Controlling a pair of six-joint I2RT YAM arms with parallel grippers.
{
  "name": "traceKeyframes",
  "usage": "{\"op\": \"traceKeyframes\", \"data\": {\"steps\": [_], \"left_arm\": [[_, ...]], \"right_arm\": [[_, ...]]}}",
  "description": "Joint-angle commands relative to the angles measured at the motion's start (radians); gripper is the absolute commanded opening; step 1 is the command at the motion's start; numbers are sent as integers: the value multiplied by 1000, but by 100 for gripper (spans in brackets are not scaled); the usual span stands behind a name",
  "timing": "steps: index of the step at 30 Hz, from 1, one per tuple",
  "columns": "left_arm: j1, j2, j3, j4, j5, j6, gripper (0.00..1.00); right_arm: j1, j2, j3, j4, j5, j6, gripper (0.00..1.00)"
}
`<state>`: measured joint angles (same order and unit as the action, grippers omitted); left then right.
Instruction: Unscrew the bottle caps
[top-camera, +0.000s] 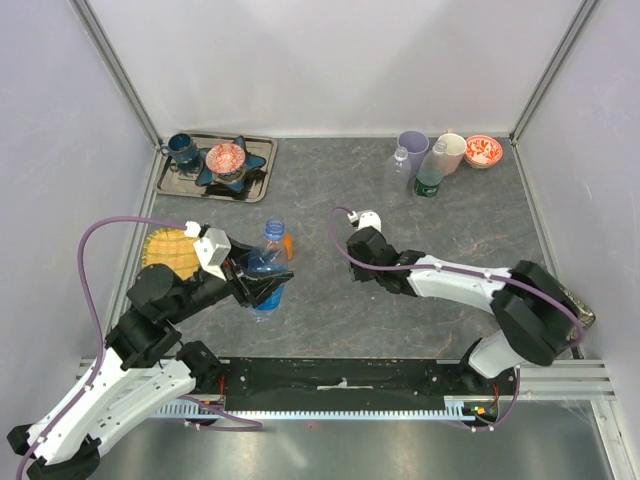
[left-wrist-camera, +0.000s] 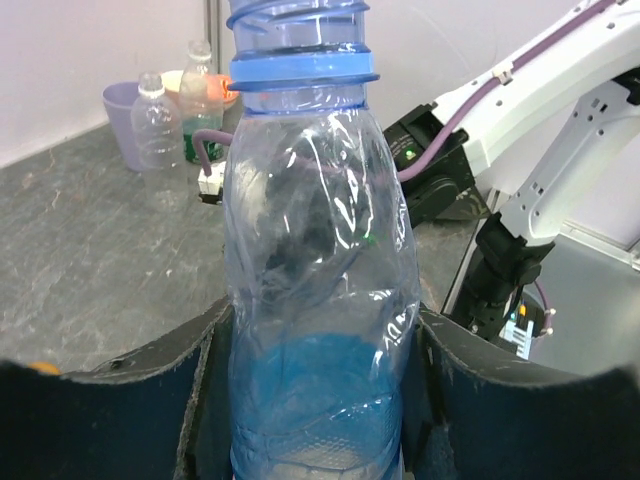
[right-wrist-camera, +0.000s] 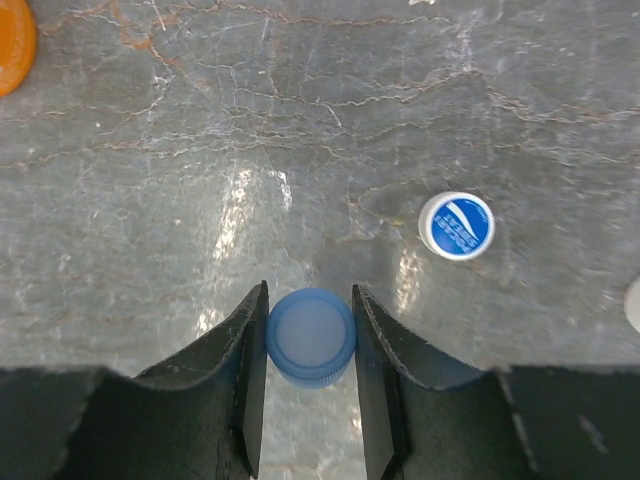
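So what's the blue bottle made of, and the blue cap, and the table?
The blue bottle looks like thin clear plastic: it is crinkled, shiny and see-through. The blue cap looks like thicker plastic with a dull, smooth top. The table looks like grey stone with pale veins, though maybe only a printed pattern.

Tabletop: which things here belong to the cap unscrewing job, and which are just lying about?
Job: blue-tinted bottle, blue cap, clear bottle, green-based bottle.
Lying about: lilac cup, beige cup, red bowl, tray, yellow mat.

Glossy crinkled plastic bottle (left-wrist-camera: 320, 300), ridged plastic cap (right-wrist-camera: 311, 337), smooth stone-look tabletop (right-wrist-camera: 300, 120).
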<state>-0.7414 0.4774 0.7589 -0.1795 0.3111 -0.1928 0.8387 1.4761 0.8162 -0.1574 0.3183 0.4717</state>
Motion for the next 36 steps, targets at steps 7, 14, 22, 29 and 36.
{"op": "traceKeyframes", "data": {"steps": [7, 14, 22, 29, 36], "left_arm": [[2, -62, -30, -44, -55, 29, 49], [2, -82, -56, -52, -63, 26, 49], [2, -83, -56, -63, -60, 29, 50], [2, -74, -66, -55, -47, 20, 50], [2, -68, -56, -49, -56, 24, 51]], "right_arm": [[-1, 236, 104, 148, -10, 56, 0], [-9, 326, 153, 104, 7, 68, 10], [-10, 339, 129, 90, -21, 87, 52], [-10, 293, 100, 105, -19, 99, 69], [-24, 107, 255, 26, 70, 81, 79]]}}
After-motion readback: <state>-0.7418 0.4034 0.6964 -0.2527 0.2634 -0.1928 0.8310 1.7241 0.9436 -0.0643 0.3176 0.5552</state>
